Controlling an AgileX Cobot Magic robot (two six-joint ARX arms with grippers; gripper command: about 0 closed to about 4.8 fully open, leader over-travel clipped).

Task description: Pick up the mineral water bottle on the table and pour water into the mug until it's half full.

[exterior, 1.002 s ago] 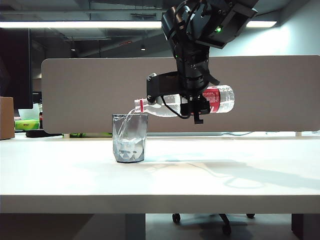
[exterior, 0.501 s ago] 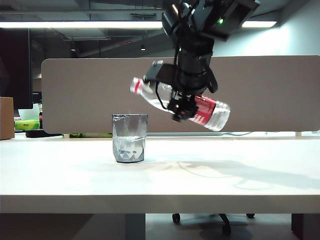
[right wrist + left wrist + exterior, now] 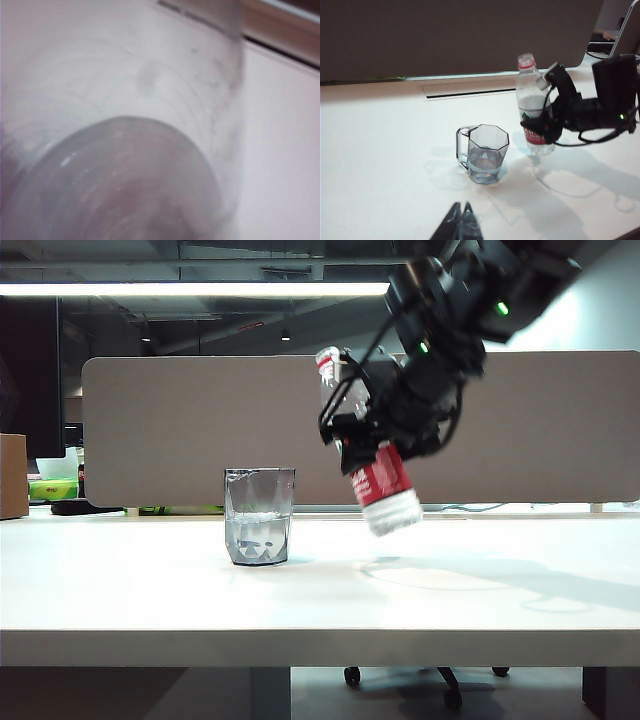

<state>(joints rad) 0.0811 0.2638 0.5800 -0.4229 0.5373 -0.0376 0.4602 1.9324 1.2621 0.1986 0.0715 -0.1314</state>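
Clear plastic mineral water bottle (image 3: 366,440) nearly upright above the white table (image 3: 320,600), clamped in the right claw (image 3: 385,430), grey mug (image 3: 259,515) part-filled with water (image 3: 482,165), left claw (image 3: 460,222) closed, empty, high above the table.

Office: white desk (image 3: 320,610), grey partition (image 3: 180,430), swivel-chair castors (image 3: 400,680).

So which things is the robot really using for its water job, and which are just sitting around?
For the job:
- mineral water bottle, held above the table by the right gripper
- mug, with water in it
- table

Just there:
- left gripper, idle on the near side of the mug
- cardboard box
- grey partition
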